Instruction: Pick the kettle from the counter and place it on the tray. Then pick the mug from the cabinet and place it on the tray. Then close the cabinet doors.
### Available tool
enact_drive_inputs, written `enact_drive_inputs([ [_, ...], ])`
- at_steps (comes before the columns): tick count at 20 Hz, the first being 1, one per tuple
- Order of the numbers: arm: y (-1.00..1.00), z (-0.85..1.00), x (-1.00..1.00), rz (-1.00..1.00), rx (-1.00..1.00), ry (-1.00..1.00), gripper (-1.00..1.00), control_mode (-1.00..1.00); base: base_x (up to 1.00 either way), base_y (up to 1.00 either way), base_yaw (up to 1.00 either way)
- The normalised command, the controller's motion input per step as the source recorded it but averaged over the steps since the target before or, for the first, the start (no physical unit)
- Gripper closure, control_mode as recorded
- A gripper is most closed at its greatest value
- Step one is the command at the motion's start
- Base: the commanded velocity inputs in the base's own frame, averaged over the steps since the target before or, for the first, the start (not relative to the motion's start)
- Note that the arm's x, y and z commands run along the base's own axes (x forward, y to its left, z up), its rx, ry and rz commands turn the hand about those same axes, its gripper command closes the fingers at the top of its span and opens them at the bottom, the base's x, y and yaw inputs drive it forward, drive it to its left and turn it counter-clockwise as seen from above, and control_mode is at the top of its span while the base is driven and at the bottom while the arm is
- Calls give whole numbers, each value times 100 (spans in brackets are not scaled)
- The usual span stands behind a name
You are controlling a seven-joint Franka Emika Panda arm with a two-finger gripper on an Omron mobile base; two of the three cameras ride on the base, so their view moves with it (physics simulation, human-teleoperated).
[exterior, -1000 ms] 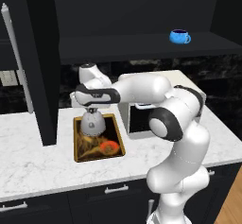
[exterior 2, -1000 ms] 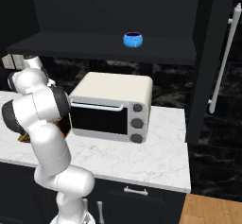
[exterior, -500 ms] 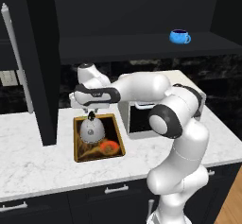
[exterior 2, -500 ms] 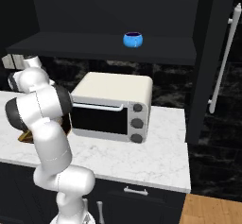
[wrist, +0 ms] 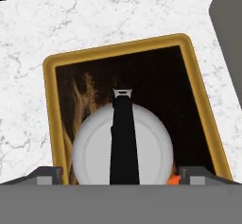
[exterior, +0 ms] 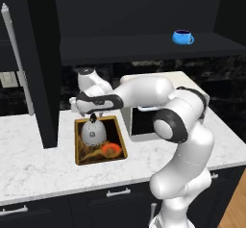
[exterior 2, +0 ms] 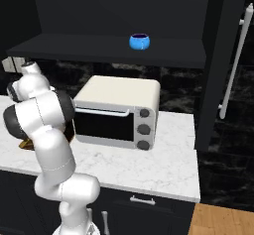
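Observation:
The grey-silver kettle (exterior: 93, 132) stands upright on the golden-rimmed tray (exterior: 119, 136), over its far half, on the white marble counter (exterior: 29, 167). My gripper (exterior: 94, 112) hangs straight above the kettle, open. In the hand view its fingertips (wrist: 47, 175) stand wide on either side of the kettle (wrist: 90, 147), clear of its black handle, with the tray rim (wrist: 118, 47) beyond. The blue mug (exterior: 182, 37) sits on the dark shelf of the open cabinet (exterior: 144, 49), up and to the right; the right base view has the mug (exterior 2: 139, 41) at top centre.
A white toaster oven (exterior 2: 116, 110) stands on the counter right of the tray, under my arm. The left cabinet door (exterior: 41, 68) with its silver handle (exterior: 14, 54) hangs open beside the tray. The right door's handle (exterior 2: 233, 65) is at the far right.
The kettle has come down onto the tray and my jaws have opened off its handle. The arm has hardly shifted.

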Motion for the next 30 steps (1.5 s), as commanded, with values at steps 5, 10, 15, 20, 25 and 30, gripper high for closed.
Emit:
enact_drive_inputs([
  [5, -2, 100, -76, 0, 0, -17, -100, -100, 0, 0, 0],
  [10, -67, 42, -100, -5, 0, -9, -100, -100, 0, 0, 0],
  [15, -92, 49, -100, -6, 0, -7, -100, -100, 0, 0, 0],
  [20, -51, 7, -25, 2, 0, 0, -100, -100, 0, 0, 0],
  [25, -63, 36, -35, 14, -4, 0, -100, -100, 0, 0, 0],
  [30, -84, 89, -30, 23, -8, 1, -100, -100, 0, 0, 0],
])
